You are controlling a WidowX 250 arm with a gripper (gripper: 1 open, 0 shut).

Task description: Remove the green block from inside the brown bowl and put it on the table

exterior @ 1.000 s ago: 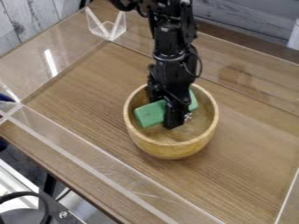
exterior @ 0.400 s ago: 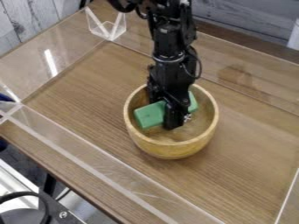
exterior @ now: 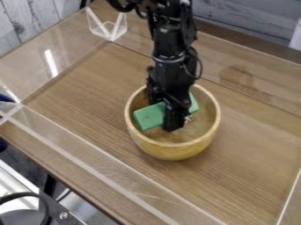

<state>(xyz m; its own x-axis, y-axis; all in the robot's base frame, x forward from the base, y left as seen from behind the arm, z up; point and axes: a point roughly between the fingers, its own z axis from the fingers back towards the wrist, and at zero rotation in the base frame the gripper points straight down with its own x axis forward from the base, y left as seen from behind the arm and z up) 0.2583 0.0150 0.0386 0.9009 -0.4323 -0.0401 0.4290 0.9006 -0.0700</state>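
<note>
A light-brown wooden bowl [exterior: 174, 141] sits on the wood-grain table [exterior: 83, 88], a little right of centre. Inside it lies the green block [exterior: 150, 116], with part of it showing to the left of the fingers and a sliver to their right. My black gripper [exterior: 175, 119] reaches straight down into the bowl. Its fingers are shut on the green block, which hides the block's middle.
Low clear acrylic walls [exterior: 59, 154] edge the table on the near and left sides. A clear bracket [exterior: 108, 25] stands at the far corner. Bare tabletop lies around the bowl on all sides.
</note>
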